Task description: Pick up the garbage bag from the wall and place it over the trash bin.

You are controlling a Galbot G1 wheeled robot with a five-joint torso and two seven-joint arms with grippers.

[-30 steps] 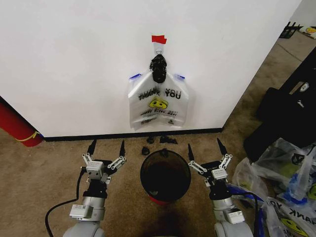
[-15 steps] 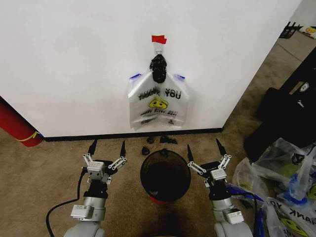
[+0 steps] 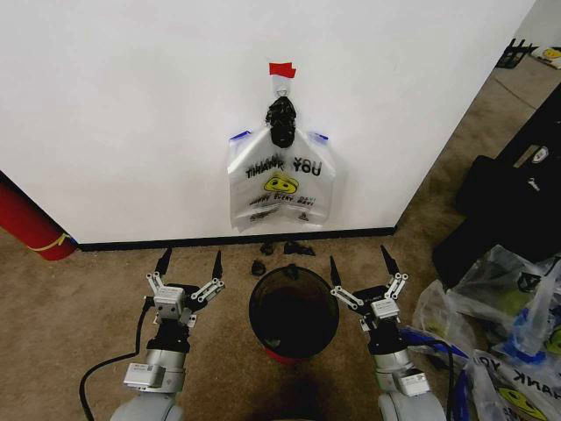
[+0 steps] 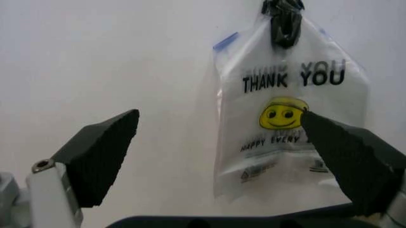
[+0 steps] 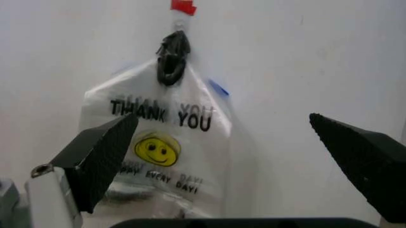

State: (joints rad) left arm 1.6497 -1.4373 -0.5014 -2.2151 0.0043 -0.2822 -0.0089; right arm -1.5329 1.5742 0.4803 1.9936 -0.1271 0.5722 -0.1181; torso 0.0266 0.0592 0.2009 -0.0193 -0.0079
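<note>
Both end effectors, left (image 3: 189,264) and right (image 3: 359,269), spread apart (empty), flank the bin (image 3: 293,310) between them; bag (image 3: 281,182) hangs on wall (image 3: 131,114) ahead, above.

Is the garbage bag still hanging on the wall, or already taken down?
Hanging: the garbage bag hangs flat against the wall, under a black bundle.

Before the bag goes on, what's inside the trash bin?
The trash bin looks dark inside, with only its rim and upper wall lit. Whether anything lies at its bottom cannot be told.
</note>
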